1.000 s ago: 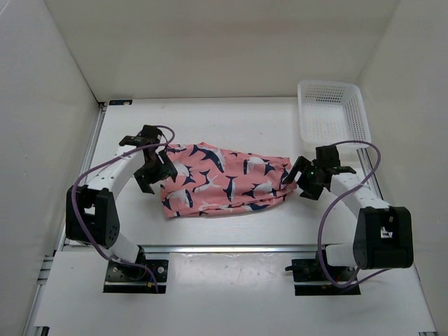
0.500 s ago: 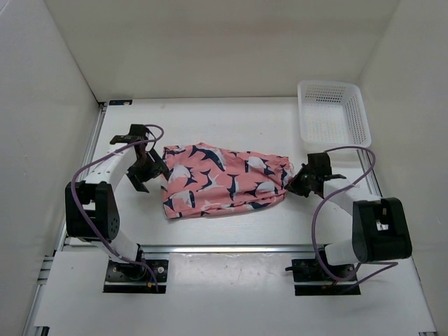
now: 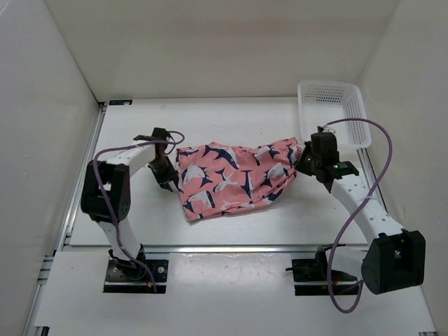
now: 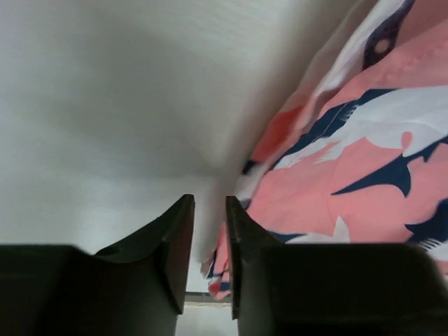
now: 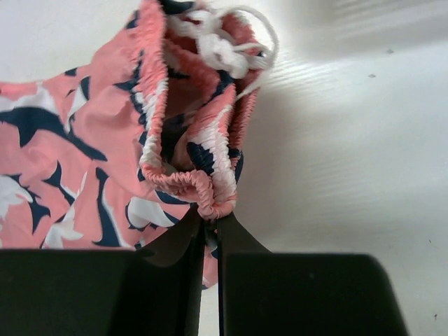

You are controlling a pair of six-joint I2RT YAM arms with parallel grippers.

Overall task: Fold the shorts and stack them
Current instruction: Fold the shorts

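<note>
The salmon-pink shorts [image 3: 238, 178] with navy-and-white whale shapes lie crumpled across the middle of the table, their right end raised. My right gripper [image 3: 306, 157] is shut on the gathered elastic waistband [image 5: 210, 199] at that end, with the white drawstring [image 5: 224, 49] bunched above it. The right gripper [image 5: 211, 218] has its jaws pressed together on the fabric. My left gripper [image 3: 168, 183] is at the left edge of the shorts [image 4: 350, 161]. In the left wrist view the left gripper [image 4: 210, 203] has its jaws drawn close, with the edge of the shorts at their tips.
A white plastic mesh basket [image 3: 334, 112] stands at the back right corner, just behind the right gripper. White walls close in the table on three sides, and a metal rail [image 3: 224, 247] runs along its near edge.
The right gripper closed on its end of the shorts, and the left began closing at the other end. The right arm lifted its end up and back toward the basket; the shorts and the left gripper shifted right.
</note>
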